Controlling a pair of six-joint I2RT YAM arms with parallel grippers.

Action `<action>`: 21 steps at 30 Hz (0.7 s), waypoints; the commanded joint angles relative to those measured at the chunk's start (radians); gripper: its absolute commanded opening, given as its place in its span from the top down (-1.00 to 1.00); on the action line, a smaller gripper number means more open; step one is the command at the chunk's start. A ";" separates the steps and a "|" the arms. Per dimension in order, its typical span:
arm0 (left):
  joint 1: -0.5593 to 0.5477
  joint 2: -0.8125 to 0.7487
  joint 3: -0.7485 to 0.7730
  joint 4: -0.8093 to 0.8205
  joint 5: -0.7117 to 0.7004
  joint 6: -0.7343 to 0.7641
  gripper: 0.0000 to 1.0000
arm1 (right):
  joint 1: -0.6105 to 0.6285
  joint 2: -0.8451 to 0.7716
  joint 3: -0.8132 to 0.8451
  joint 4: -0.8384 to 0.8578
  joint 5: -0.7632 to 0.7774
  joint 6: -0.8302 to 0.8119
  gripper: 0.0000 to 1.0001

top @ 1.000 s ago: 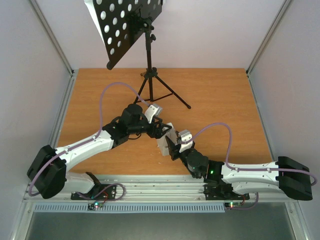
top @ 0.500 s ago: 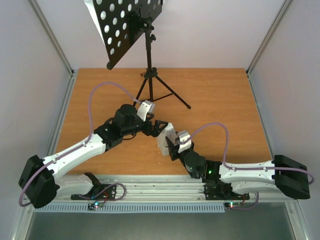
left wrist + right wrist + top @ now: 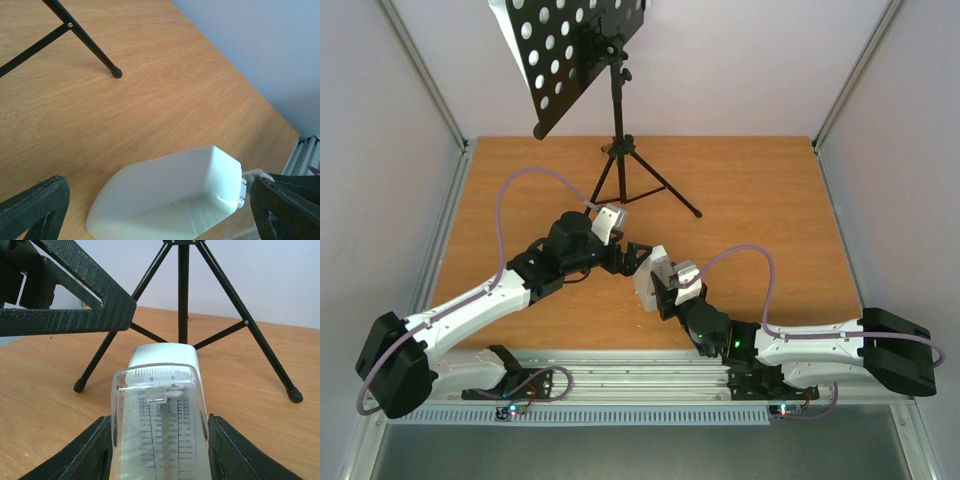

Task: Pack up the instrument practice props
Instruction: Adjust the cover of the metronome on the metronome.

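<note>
The white pyramid-shaped metronome (image 3: 649,279) with its clear front cover (image 3: 159,415) sits between the fingers of my right gripper (image 3: 159,452), which is shut on its sides near the table's front middle. My left gripper (image 3: 632,256) is open just left of it. In the left wrist view its fingers (image 3: 36,204) stand wide of the white metronome body (image 3: 170,197) without touching it. The black tripod music stand (image 3: 616,110) rises at the back, its round-holed desk (image 3: 570,55) tilted. A white sheet of music (image 3: 508,28) shows at the desk's left edge.
The stand's tripod legs (image 3: 660,185) spread over the back middle of the wooden table (image 3: 760,200), with one foot (image 3: 116,73) close ahead of my left gripper. Grey walls and metal frame rails (image 3: 425,90) enclose the table on three sides.
My left gripper has opened wider and drawn back left, away from the metronome. The right gripper still holds the metronome in about the same place.
</note>
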 commanded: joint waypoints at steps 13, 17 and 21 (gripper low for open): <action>0.010 -0.025 -0.016 0.024 -0.007 -0.012 -0.99 | 0.007 0.045 0.042 0.072 0.088 0.023 0.10; 0.011 -0.025 -0.015 0.024 -0.004 -0.013 -0.99 | 0.007 0.054 0.053 0.057 0.104 0.041 0.10; 0.011 -0.025 -0.017 0.024 -0.003 -0.014 -0.99 | 0.007 0.056 0.061 0.044 0.112 0.059 0.10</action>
